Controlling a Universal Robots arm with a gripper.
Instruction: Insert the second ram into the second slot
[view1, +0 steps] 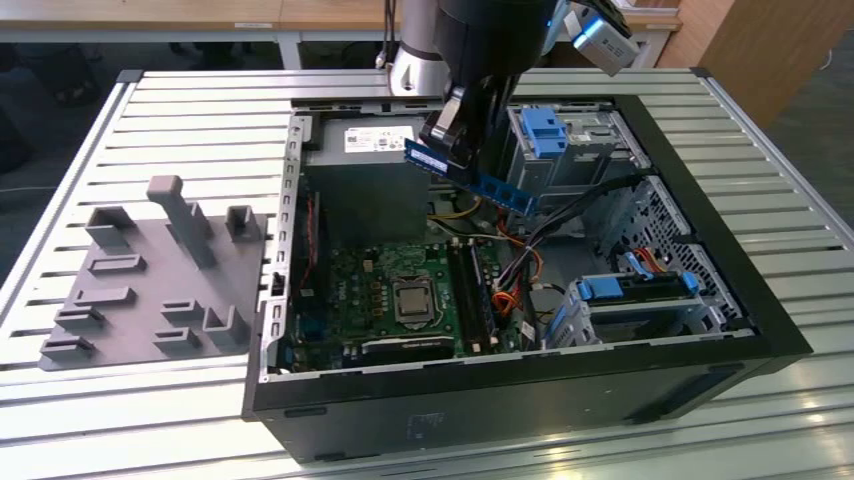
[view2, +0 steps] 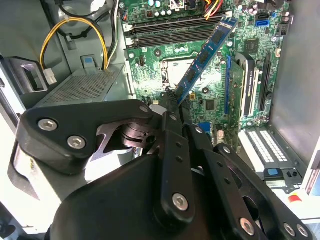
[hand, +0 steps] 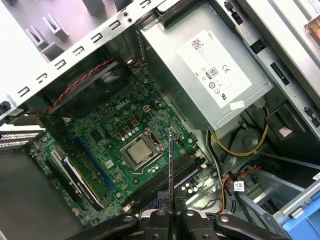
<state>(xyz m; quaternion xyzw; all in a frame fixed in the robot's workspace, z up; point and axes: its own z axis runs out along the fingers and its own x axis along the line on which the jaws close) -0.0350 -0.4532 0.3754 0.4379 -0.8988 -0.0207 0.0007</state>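
**Item: memory stick, in my grip above the open case**

- Memory stick (view1: 497, 190): thin, blue, tilted. It hangs in the air over the inside of the computer case (view1: 534, 410), well clear of the board below. In the first wrist view I see it edge-on (hand: 170, 165). In the second wrist view it slants out ahead of me (view2: 205, 52).
- Gripper (view1: 451, 150): my fingers (hand: 159, 216) are pinched on the stick near its middle, one on each flat face.
- Step in hand, as I judge it: carrying the stick to the slots, nothing seated yet. Seating it calls for levelling the stick, lining its long edge along the free slot, then pressing straight down.
- Slots (view1: 470, 290): a dark row beside the processor (view1: 407, 300). I cannot tell whether one is filled already.
- Case contents: green board (view1: 360, 290), grey power supply (hand: 210, 70), yellow cable (view2: 75, 22), blue drive clips (view1: 541, 130).
- Outside the case: grey holder tray (view1: 147, 320) on the exterior view's left, on a slatted table (view1: 200, 120)
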